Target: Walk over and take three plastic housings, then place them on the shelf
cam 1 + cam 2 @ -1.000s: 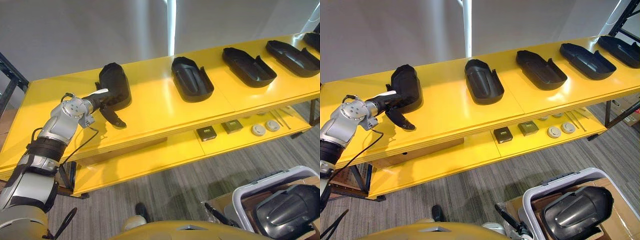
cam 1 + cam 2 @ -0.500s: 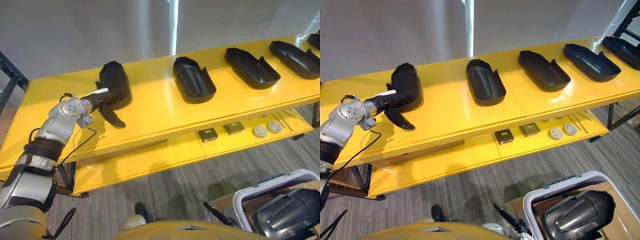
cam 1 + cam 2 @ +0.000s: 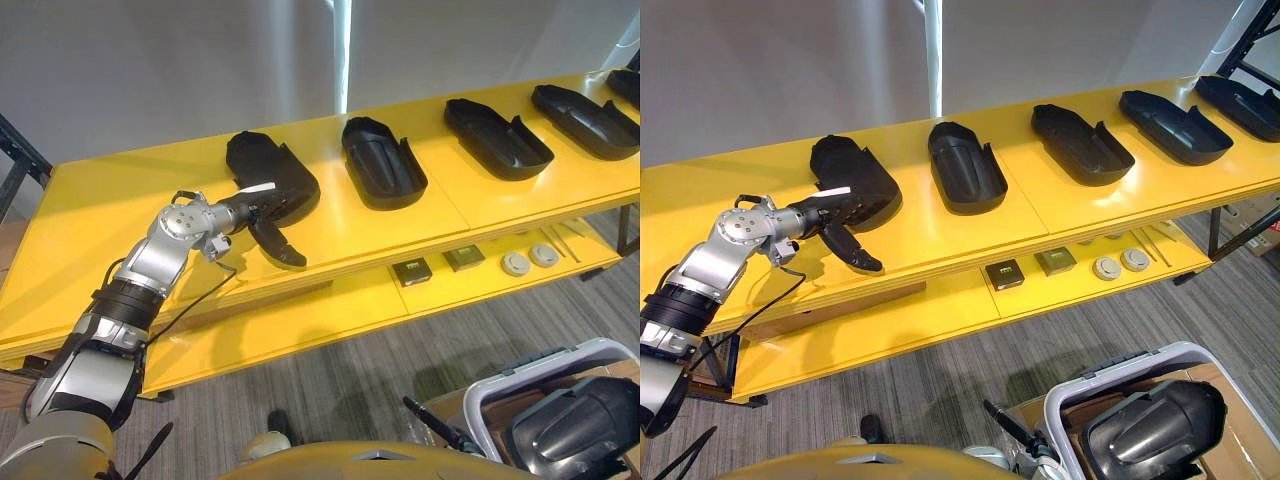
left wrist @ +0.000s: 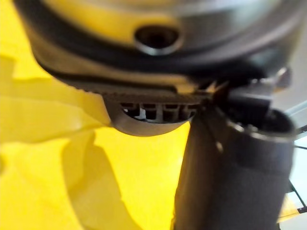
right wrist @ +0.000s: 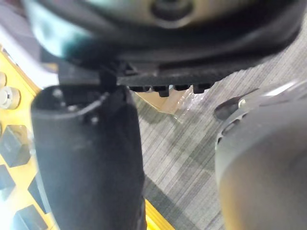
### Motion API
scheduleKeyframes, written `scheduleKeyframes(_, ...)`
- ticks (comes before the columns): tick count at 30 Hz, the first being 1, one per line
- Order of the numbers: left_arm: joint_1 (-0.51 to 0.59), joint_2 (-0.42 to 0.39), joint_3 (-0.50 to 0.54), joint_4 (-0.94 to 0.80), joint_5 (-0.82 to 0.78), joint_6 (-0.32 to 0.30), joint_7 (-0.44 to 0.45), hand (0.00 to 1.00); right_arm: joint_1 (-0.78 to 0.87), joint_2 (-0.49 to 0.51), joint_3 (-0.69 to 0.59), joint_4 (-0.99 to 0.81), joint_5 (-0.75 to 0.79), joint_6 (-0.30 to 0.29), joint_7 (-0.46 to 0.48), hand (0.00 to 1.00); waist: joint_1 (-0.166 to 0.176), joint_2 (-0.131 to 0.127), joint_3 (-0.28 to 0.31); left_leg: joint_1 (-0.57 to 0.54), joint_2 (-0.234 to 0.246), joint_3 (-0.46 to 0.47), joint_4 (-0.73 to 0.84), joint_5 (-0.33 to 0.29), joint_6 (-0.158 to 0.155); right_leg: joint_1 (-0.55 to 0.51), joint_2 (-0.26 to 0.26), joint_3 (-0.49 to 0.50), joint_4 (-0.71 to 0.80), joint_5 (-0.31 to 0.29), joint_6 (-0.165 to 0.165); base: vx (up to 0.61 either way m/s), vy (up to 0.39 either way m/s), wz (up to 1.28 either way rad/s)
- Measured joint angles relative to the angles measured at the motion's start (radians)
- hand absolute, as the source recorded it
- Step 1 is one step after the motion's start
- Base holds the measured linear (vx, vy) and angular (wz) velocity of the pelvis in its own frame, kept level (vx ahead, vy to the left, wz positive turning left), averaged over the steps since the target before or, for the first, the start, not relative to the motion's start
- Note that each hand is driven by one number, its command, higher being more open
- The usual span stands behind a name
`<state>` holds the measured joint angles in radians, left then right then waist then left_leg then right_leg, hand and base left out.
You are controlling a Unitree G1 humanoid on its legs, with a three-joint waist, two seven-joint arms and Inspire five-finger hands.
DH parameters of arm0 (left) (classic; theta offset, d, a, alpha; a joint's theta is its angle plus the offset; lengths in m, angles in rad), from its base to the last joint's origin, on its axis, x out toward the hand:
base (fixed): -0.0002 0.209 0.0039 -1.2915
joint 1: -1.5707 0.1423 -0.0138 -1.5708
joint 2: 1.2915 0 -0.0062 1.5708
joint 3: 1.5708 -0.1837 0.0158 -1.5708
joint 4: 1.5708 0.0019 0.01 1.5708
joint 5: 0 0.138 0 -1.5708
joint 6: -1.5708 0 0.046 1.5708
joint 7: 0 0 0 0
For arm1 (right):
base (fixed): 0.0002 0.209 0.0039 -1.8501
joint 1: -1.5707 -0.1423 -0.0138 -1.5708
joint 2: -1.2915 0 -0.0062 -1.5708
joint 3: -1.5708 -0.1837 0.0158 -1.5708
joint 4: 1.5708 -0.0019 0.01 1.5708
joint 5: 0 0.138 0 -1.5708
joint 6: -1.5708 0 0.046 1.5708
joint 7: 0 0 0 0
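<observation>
L hand at leftmost housing on yellow shelf, thumb on its rim; open, not clenched. Other housings lined up alongside, one more in bin. Prob. near end: nudging housing. R hand idle, state unclear.

shelf — yellow | housings — black | carpet grey, finely striped | left hand dark, thumb cover white
</observation>
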<state>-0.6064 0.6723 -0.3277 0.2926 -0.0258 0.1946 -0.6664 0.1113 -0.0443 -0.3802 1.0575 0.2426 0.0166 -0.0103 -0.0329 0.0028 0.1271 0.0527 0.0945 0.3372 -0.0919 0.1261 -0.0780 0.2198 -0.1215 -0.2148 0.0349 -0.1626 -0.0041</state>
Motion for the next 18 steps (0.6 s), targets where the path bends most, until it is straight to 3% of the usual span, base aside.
scheduleKeyframes(7, 0.021, -0.007, 0.001, 0.013, 0.119, -0.069, 0.032, 1.0, -0.026, -0.001, 0.01, 0.008, 0.001, 0.0, 0.001, 1.0, 0.0, -0.002, 0.0, 0.011, 0.003, -0.003, 0.0, -0.003, -0.003, 0.007, 0.003, 0.001, 0.015, 0.001, 0.001, -0.01, -0.02, 0.02)
scheduleKeyframes(11, 0.02, 0.0, 0.038, 0.142, 0.233, -0.133, 0.171, 1.0, -0.021, -0.001, 0.011, 0.008, 0.001, -0.002, 0.003, 1.0, -0.004, -0.001, 0.0, 0.014, 0.005, -0.001, 0.0, -0.003, -0.004, 0.008, 0.003, 0.002, 0.015, 0.005, 0.009, -0.03, -0.019, -0.05)
scheduleKeyframes(14, 0.021, 0.061, 0.06, 0.226, 0.268, -0.172, 0.251, 1.0, -0.005, -0.001, 0.011, 0.008, 0.012, -0.003, -0.001, 1.0, -0.001, -0.001, 0.0, 0.013, 0.008, 0.0, 0.0, -0.003, -0.004, 0.009, 0.004, 0.003, 0.016, 0.016, 0.026, -0.01, -0.007, -0.01)
scheduleKeyframes(18, 0.026, 0.141, 0.074, 0.229, 0.232, -0.203, 0.272, 1.0, 0.022, -0.003, 0.009, 0.008, 0.018, -0.003, -0.002, 1.0, 0.011, -0.003, 0.004, 0.013, 0.008, -0.006, 0.0, -0.004, -0.004, 0.006, 0.003, 0.002, 0.029, 0.021, 0.034, -0.03, -0.009, 0.07)
